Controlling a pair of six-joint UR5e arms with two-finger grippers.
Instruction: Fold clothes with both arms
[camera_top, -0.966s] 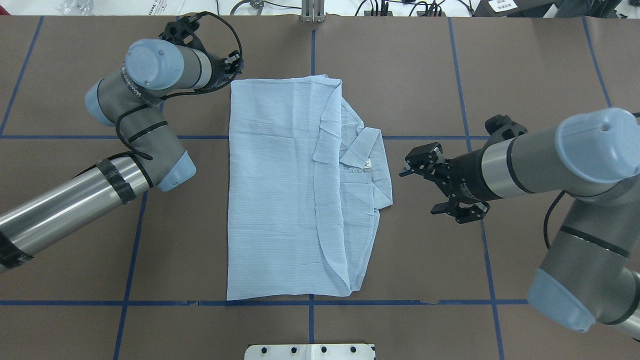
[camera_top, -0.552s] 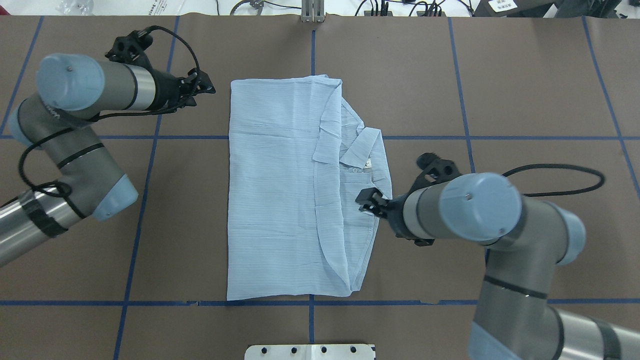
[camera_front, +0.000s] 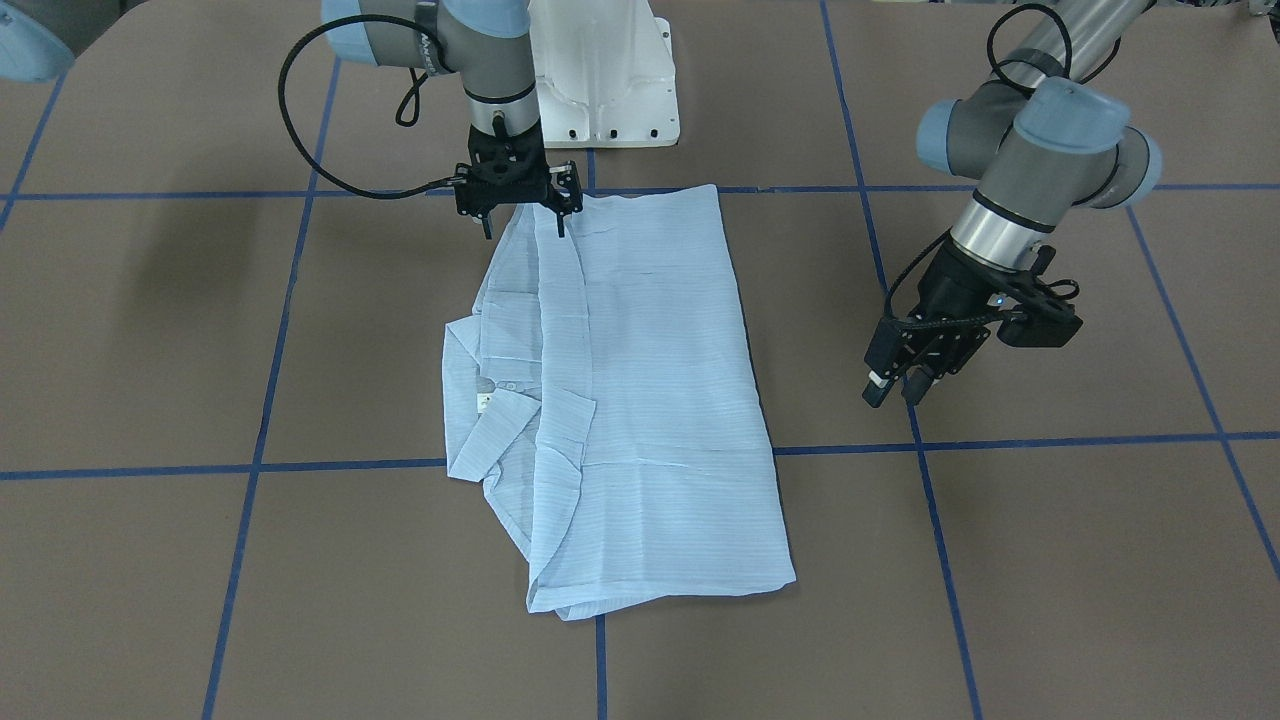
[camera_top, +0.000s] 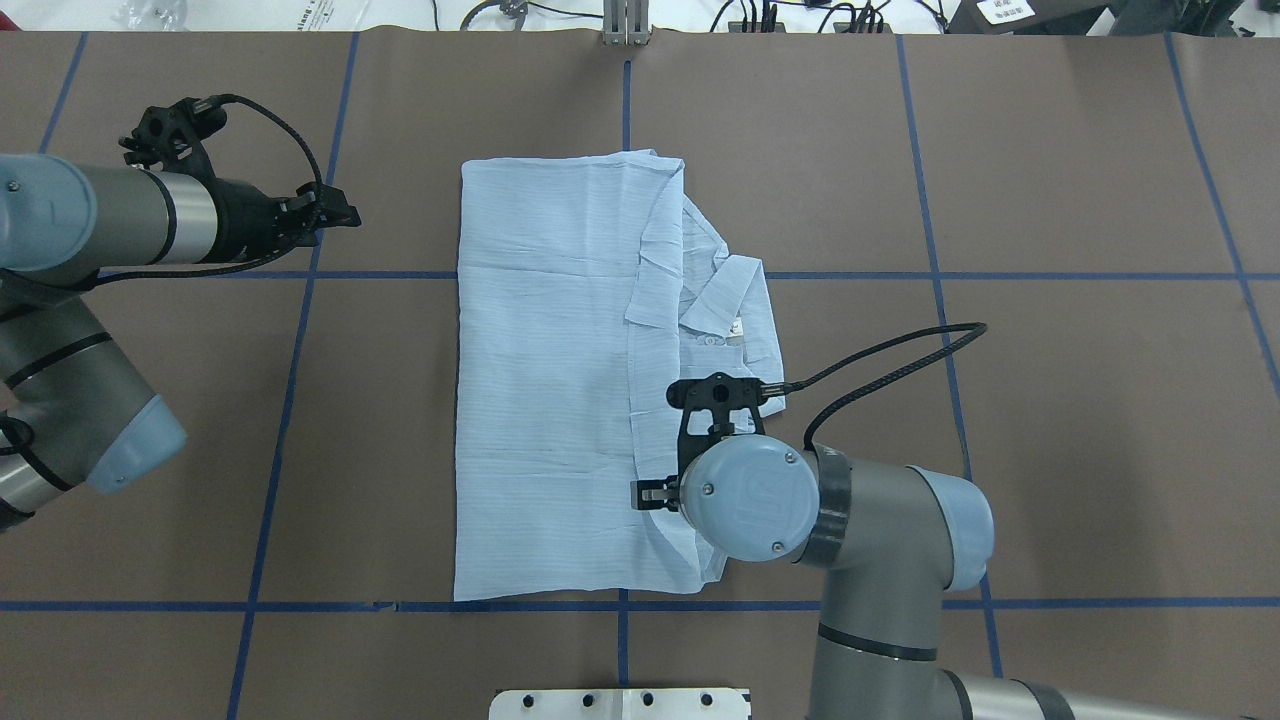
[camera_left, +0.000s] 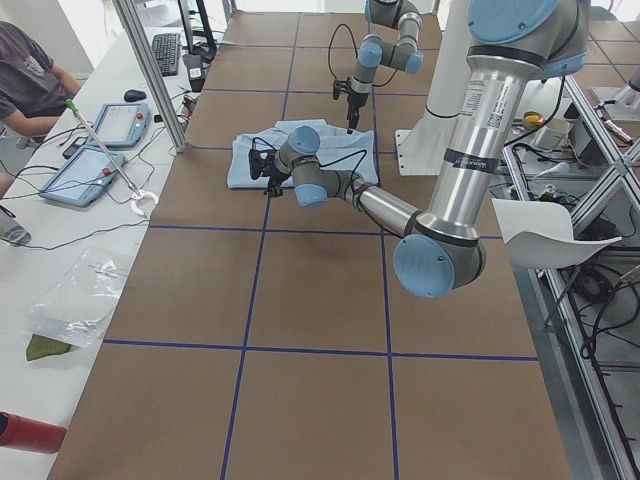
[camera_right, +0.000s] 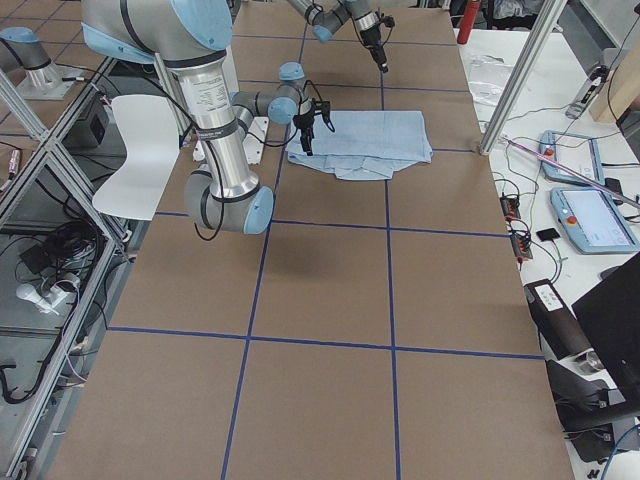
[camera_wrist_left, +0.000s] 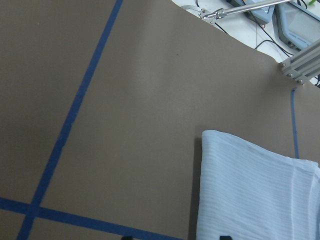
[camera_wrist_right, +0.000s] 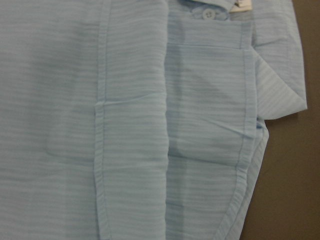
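The light blue shirt (camera_top: 540, 380) lies flat in a folded rectangle, its collar (camera_top: 735, 300) and buttons on the robot's right side. My right gripper (camera_front: 523, 228) points straight down over the shirt's (camera_front: 650, 400) near right part, open, with nothing held. One finger is over the cloth, the other at its edge; I cannot tell whether it touches. From overhead the wrist hides it except one finger (camera_top: 650, 493). The right wrist view is filled with shirt (camera_wrist_right: 125, 125) seams. My left gripper (camera_top: 345, 215) hovers open and empty over bare table, left of the shirt's far left corner (camera_wrist_left: 215, 145).
Blue tape lines (camera_top: 300, 400) grid the brown table. The white robot pedestal (camera_front: 600, 80) stands at the near edge by the shirt. A metal post (camera_top: 625, 25) and cables sit at the far edge. A seated person (camera_left: 30, 80) with tablets is beyond it.
The right arm swung in from the right and now points down over the shirt's near right part. The left arm drew back leftward, away from the shirt's far left corner.
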